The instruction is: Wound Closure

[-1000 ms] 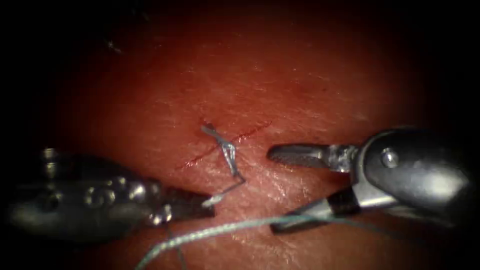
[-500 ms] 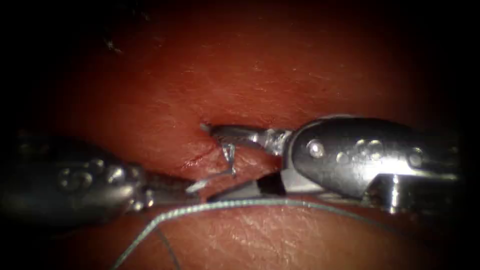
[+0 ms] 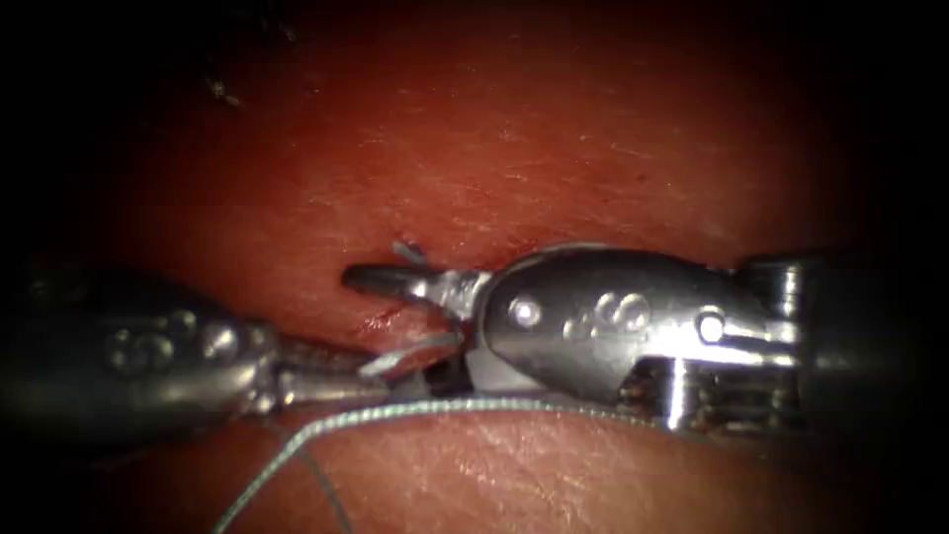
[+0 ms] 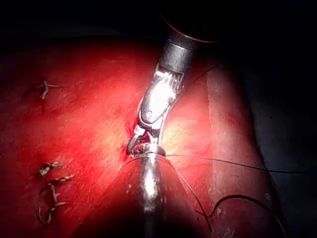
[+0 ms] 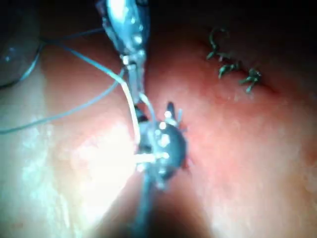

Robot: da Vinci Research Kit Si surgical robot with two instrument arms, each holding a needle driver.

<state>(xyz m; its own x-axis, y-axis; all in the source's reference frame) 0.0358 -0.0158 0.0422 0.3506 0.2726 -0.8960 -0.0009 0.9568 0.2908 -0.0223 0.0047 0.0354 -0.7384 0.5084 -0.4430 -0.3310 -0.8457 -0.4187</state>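
The right tool (image 3: 395, 326) is spread open astride the knot's thread tail (image 3: 450, 302) at the cut (image 3: 381, 318); the left tool (image 3: 381, 371) clamps that tail's end. Needle seen in both wrist views.

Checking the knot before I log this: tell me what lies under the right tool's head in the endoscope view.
The right tool lies over the cut, open jaws straddling the knot. A thread passes beneath its head. The left tool grips the thread tail. The cut's right part is covered.

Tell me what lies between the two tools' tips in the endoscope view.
Between the left tool and the right tool, a short pale thread end runs from the left tool's shut jaws up to the knot at the cut. No bare gap there.
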